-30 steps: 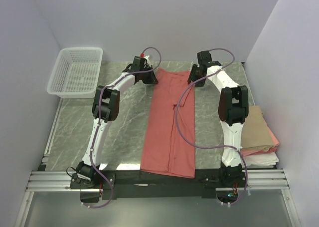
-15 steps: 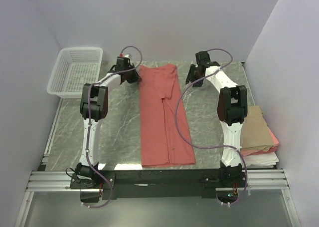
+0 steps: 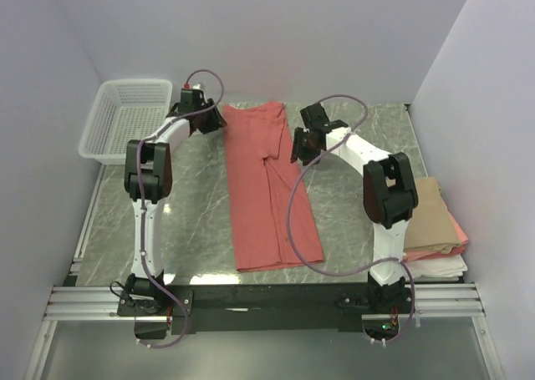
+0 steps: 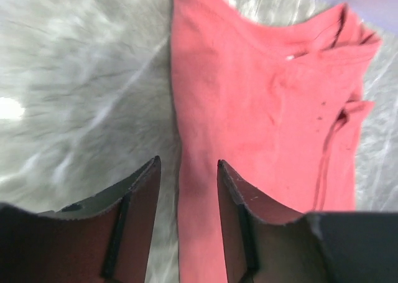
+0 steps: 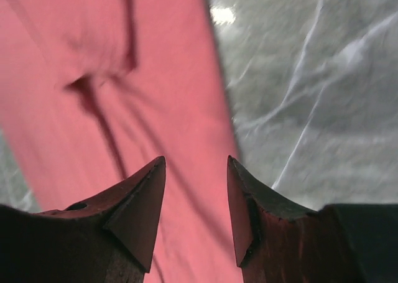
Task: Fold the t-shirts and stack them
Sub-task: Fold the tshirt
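The salmon-red t-shirt [image 3: 266,188] lies as a long narrow strip down the middle of the table, collar end at the back. My left gripper [image 3: 217,120] hovers at its far left edge. In the left wrist view the left gripper [image 4: 188,165] is open, and the shirt's edge [image 4: 261,109] passes under the gap with nothing pinched. My right gripper [image 3: 298,149] is at the shirt's right edge. Seen from the right wrist, the right gripper [image 5: 196,162] is open over the red cloth [image 5: 124,109]. Folded tan [image 3: 429,211], pink [image 3: 456,230] and white [image 3: 436,268] t-shirts are stacked at the right.
A white mesh basket [image 3: 129,119] stands at the back left corner. The grey marble tabletop [image 3: 196,221] shows on both sides of the red shirt. Purple cables loop from both arms, the right one crossing over the shirt's lower half.
The left gripper dragged the shirt's far end leftward, then opened and let go. The right gripper moved left and nearer, onto the shirt's right edge. The strip's far end now lies further left.
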